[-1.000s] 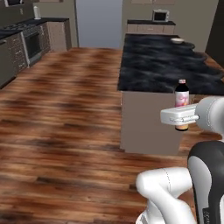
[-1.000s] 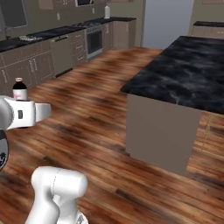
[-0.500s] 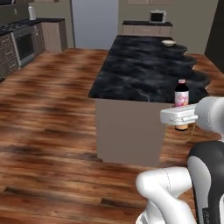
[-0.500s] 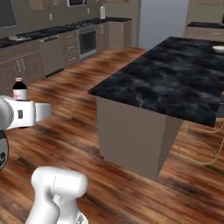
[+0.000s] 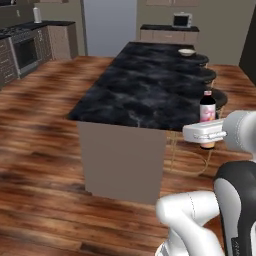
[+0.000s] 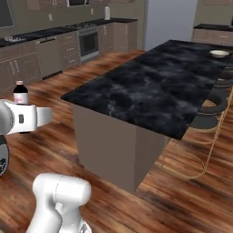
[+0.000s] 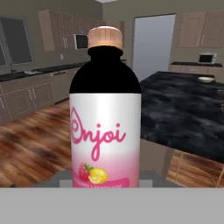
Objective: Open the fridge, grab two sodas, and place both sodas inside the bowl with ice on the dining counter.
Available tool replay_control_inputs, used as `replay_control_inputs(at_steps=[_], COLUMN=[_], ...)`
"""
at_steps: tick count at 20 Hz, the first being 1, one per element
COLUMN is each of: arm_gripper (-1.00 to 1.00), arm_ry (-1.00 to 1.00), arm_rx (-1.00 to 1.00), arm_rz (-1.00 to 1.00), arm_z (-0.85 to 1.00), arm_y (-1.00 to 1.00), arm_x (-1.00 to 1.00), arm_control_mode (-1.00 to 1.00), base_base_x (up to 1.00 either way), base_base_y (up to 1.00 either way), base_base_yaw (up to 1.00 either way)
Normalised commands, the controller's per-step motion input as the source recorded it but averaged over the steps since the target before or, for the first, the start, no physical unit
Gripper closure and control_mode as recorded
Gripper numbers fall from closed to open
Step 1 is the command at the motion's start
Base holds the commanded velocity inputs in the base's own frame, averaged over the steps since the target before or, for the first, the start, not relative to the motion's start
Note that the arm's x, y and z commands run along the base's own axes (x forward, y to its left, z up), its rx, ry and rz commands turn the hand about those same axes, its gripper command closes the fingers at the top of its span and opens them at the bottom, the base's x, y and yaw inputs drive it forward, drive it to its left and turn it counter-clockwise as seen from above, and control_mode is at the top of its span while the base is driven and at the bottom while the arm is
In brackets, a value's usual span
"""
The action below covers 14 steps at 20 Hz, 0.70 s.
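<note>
While its jaws are closed tight around the lower body of the bottle [image 5: 207, 107], the end effector [image 5: 207, 134] carries it upright, level with the near end of the dining island. From the hand camera the bottle [image 7: 105, 116] stands close and straight: dark glass shoulders, a tan cap, and a pink-and-white label reading "Enjoi" above a small raspberry and lemon. On the right base camera its cap and dark neck [image 6: 20, 92] rise above the white hand. Just beyond it, the table [image 5: 145, 92], a black grey-veined marble island on a taupe base, stretches away from the robot. Round black stools [image 5: 202, 59] line its right side. Far down the marble, near the last stool, sits the shallow cream bowl [image 5: 186, 51], well apart from the bottle. Behind the island a microwave [image 5: 180, 20] rests on a wall counter, and a stove [image 5: 26, 50] stands at far left over the wood floor [image 5: 35, 145].
</note>
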Motion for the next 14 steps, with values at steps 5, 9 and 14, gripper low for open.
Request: replay_control_inputs(at_steps=[5,9,14], arm_gripper=[1.0,1.0,1.0], arm_ry=[0.0,0.0,0.0], arm_rx=[0.0,0.0,0.0], arm_rz=[0.0,0.0,0.0], arm_z=[0.0,0.0,0.0], arm_y=[0.0,0.0,0.0], arm_x=[0.0,0.0,0.0], arm_control_mode=[1.0,1.0,1.0], base_base_x=[0.34,0.35,0.34], base_base_y=[-1.0,-1.0,-1.0], base_base_yaw=[0.16,0.17,0.17])
